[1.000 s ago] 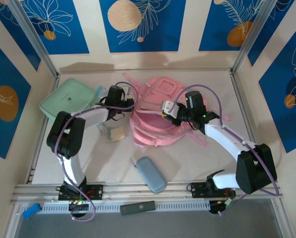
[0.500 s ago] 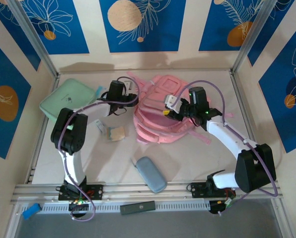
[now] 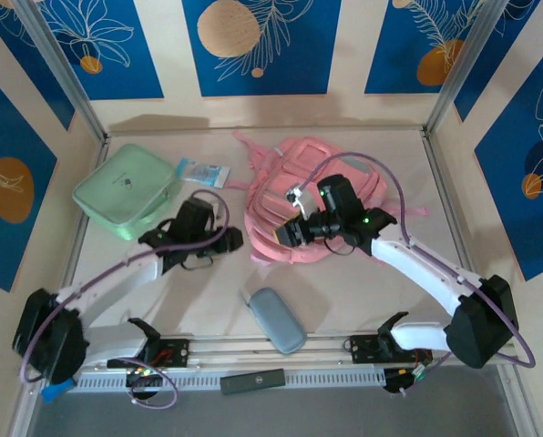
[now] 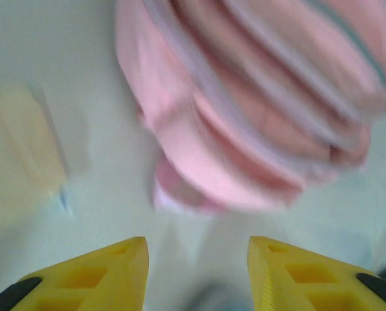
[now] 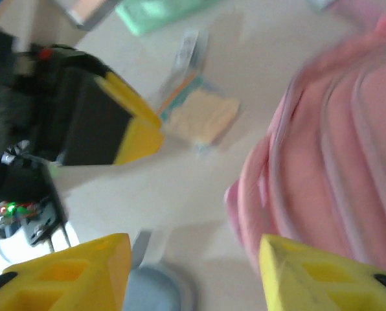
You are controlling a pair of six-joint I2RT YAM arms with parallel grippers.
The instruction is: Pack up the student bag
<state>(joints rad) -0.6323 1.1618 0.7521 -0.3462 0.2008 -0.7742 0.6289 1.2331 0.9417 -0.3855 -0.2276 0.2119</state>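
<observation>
- Two hands were moving, spread and empty: left hand (image 4: 196,262) and right hand (image 5: 193,265), beside the near edge of the student bag (image 3: 271,208).
- Bag lay flat, centre-back of surface (image 3: 372,300).
- Judged step: between grasps; next calls for opening the bag or fetching grey pouch (image 3: 279,319).

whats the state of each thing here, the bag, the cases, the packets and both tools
student bag: lying slumped, not held
mint green case: looks closed, lying flat
grey pouch: looks closed, lying flat
blue-white packet: lying flat beside the mint green case
beige packet: lying flat, not held
left tool: open, empty
right tool: open, empty
</observation>
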